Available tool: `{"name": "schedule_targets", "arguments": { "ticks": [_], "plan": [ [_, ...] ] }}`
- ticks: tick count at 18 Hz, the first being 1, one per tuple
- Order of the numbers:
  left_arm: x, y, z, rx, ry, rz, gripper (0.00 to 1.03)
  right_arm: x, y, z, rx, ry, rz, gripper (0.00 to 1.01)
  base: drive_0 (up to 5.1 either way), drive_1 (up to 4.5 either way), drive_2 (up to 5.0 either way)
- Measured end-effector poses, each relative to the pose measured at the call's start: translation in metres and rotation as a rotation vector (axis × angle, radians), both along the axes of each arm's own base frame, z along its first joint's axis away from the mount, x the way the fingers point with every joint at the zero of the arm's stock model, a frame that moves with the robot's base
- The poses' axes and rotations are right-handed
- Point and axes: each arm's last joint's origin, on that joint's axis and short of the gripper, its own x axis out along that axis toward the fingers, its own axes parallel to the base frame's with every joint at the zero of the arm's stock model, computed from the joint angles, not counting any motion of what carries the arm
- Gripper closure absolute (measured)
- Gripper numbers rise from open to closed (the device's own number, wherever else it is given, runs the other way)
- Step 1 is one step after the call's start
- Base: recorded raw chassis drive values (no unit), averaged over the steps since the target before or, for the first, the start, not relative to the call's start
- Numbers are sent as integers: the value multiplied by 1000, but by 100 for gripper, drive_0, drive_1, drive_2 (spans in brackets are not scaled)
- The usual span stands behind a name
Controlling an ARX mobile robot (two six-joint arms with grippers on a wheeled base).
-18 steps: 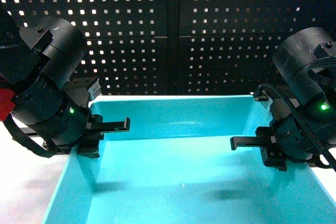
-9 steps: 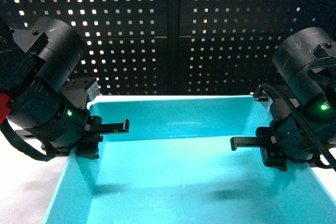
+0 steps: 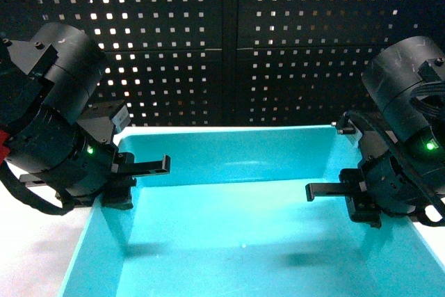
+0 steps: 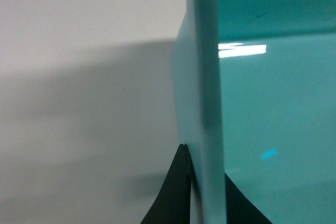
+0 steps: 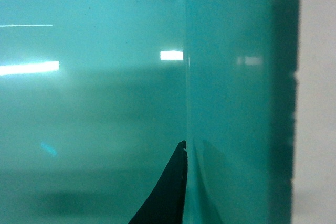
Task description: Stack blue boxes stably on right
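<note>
Against the black perforated panel, my left claw and right claw apparently each pinch the smooth turquoise rectangular plastic tub's side walls.

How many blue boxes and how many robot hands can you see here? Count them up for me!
Turquoise tub: 1
End effectors: 2, the left end effector on the tub's left wall and the right end effector on its right wall
Black pegboard wall: 1
Total: 4
</note>
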Motion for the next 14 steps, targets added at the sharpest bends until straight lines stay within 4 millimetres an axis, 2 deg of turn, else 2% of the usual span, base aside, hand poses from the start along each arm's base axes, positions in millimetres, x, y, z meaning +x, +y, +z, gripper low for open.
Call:
{"name": "schedule_targets", "arguments": {
  "ticks": [1, 2, 3, 4, 5, 6, 8, 11, 14],
  "plan": [
    [2, 1, 2, -10, -36, 3, 101, 1, -1, 7, -2, -29, 2, 93, 0, 0, 0],
    [9, 0, 18, -38, -152, 2, 101, 7, -3, 37, -12, -147, -11, 93, 0, 0, 0],
    [15, -1, 62, -78, -361, 6, 101, 21, -8, 93, -2, -326, -4, 93, 0, 0, 0],
    [18, -1, 123, -96, -603, -11, 101, 22, -12, 152, 37, -522, -20, 93, 0, 0, 0],
    [8, 3, 181, -94, -776, -35, 101, 5, -8, 203, 67, -709, -33, 93, 0, 0, 0],
    [-9, 7, 223, -80, -941, -18, 101, -17, -4, 236, 82, -871, -41, 93, 0, 0, 0],
    [-28, 11, 247, -68, -1029, 11, 101, -37, -3, 254, 105, -944, -50, 93, 0, 0, 0],
    [-46, 13, 265, -81, -1072, 12, 101, -54, -4, 271, 127, -988, -44, 93, 0, 0, 0],
    [-51, 14, 266, -84, -1090, 0, 101, -61, -4, 273, 133, -1000, -55, 93, 0, 0, 0]
  ]
}}
